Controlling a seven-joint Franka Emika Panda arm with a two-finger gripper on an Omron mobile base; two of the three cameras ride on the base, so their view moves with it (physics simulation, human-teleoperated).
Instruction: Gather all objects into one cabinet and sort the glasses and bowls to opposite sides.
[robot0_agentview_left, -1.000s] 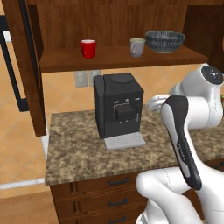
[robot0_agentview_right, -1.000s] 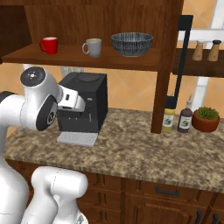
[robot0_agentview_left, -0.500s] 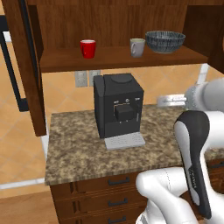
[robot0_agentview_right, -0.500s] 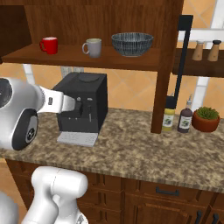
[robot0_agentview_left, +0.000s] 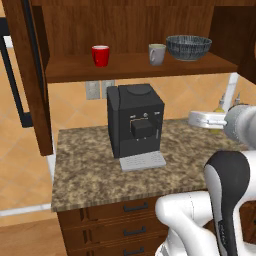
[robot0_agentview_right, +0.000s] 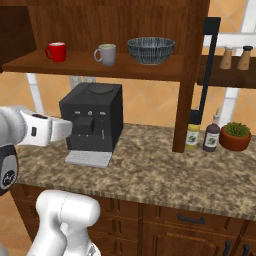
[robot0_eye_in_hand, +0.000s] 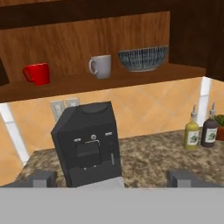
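Item 1, cabinet (robot0_agentview_left: 125, 67): dark-brown wall unit running across the top of both base views, its doors standing open; its bottom board is carrying three pieces in a row.

Item 2, red cup (robot0_agentview_left: 100, 55): sitting upright at the upper left of the board in the left base view, its handle pointing left in the hand view (robot0_eye_in_hand: 36, 73).

Item 3, grey mug (robot0_agentview_left: 157, 54): standing right of the red cup and well apart from it, near the bowl; appearing at upper centre of the hand view (robot0_eye_in_hand: 101, 66).

Item 4, bowl (robot0_agentview_left: 188, 47): wide, dark grey, ribbed, resting at the right end of the row, just beside the mug; showing upper centre in the right base view (robot0_agentview_right: 151, 50).

Item 5, coffee machine (robot0_agentview_left: 135, 124): black, standing mid-frame on the speckled stone counter (robot0_agentview_left: 85, 170) below the board.

Item 6, two bottles (robot0_agentview_right: 202, 136): one yellowish, one dark, standing together at the right of the right base view, beside a small potted plant (robot0_agentview_right: 236, 136).

Item 7, gripper (robot0_eye_in_hand: 112, 179): hanging empty in front of the coffee machine, finger tips (robot0_eye_in_hand: 41, 178) showing far apart at the bottom of the hand view, holding nothing.
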